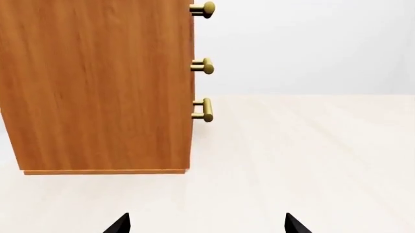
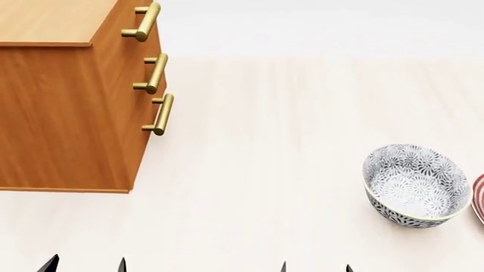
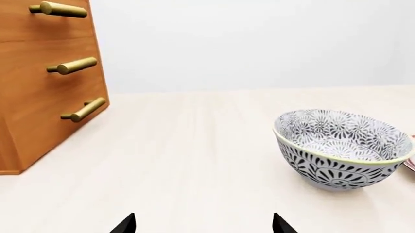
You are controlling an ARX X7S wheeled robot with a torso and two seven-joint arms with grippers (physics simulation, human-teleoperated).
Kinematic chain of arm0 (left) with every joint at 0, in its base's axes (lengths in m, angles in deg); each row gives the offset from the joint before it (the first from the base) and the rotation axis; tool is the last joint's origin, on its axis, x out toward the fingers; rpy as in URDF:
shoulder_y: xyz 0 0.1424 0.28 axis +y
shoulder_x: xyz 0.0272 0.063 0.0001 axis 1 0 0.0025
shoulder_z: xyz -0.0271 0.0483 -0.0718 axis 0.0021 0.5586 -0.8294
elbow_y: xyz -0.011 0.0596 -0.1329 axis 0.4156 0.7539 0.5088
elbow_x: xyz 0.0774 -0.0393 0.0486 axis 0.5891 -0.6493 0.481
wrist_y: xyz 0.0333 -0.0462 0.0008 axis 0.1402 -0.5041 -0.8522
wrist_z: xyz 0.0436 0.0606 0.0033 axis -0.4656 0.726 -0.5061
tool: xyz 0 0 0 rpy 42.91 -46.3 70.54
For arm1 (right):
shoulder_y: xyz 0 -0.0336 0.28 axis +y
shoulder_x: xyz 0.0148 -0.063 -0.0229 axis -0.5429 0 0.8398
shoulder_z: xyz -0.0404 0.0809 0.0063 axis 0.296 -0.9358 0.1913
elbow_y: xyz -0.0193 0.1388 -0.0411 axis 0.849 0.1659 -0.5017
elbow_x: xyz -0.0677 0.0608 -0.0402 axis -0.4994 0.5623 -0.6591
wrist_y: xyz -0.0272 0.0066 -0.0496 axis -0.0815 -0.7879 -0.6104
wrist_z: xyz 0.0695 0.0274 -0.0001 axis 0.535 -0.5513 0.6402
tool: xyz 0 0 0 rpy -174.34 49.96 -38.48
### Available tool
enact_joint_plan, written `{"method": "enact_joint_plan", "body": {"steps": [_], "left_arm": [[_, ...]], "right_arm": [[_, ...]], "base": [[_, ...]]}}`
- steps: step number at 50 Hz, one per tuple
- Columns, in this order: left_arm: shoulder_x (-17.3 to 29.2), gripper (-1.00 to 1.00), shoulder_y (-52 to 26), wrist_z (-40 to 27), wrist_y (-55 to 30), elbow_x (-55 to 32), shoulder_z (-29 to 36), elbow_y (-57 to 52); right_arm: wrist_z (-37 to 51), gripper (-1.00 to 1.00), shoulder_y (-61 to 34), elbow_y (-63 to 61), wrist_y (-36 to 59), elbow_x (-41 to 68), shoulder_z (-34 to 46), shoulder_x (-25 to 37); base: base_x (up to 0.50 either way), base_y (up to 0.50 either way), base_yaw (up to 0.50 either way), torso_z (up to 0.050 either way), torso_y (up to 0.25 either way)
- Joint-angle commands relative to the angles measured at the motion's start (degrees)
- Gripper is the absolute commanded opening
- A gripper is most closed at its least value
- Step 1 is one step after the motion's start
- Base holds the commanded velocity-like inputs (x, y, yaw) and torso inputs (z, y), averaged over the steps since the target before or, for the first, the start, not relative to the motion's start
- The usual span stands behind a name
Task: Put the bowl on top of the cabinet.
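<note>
The bowl (image 2: 416,186), white with a dense grey-black floral pattern, stands upright on the pale table at the right in the head view; in the right wrist view the bowl (image 3: 340,148) lies ahead and off to one side. The orange-brown cabinet (image 2: 64,107) with brass bar handles stands at the far left, and its side panel fills the upper left part of the left wrist view as the cabinet (image 1: 97,87). My left gripper (image 2: 85,265) and right gripper (image 2: 316,267) sit at the near table edge, only black fingertips showing. Both are open and empty: left gripper (image 1: 206,224), right gripper (image 3: 202,224).
A plate with red rings (image 2: 479,198) pokes in at the right edge, just beside the bowl. The light wooden table (image 2: 257,170) stretches between the cabinet and the bowl. A plain white wall lies behind.
</note>
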Motion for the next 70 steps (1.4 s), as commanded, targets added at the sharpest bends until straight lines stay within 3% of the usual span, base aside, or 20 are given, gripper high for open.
{"method": "enact_joint_plan", "body": {"steps": [1,31,52,70], "left_arm": [[0.3,1.00,0.0,-0.3,0.2,-0.2,0.3,0.0],[1.0,1.00,0.0,-1.1,0.5,-0.9,1.0,-0.3],[1.3,1.00,-0.3,-1.5,0.7,-1.3,1.6,0.2],[6.5,1.00,14.7,-3.1,6.7,0.6,2.5,-21.8]], "right_arm": [[0.7,1.00,0.0,0.1,-0.3,-0.2,0.4,0.3],[1.8,1.00,-0.1,-0.2,-0.3,0.3,1.2,0.9],[2.3,1.00,-0.2,0.0,-1.0,0.5,1.9,1.3],[11.7,1.00,14.8,-22.5,-5.6,-12.0,4.8,3.7]], "base": [[0.34,0.00,0.00,0.000,0.000],[0.34,0.00,0.00,0.000,0.000],[0.01,0.00,0.00,0.000,0.000],[0.00,0.00,0.00,0.000,0.000]]}}
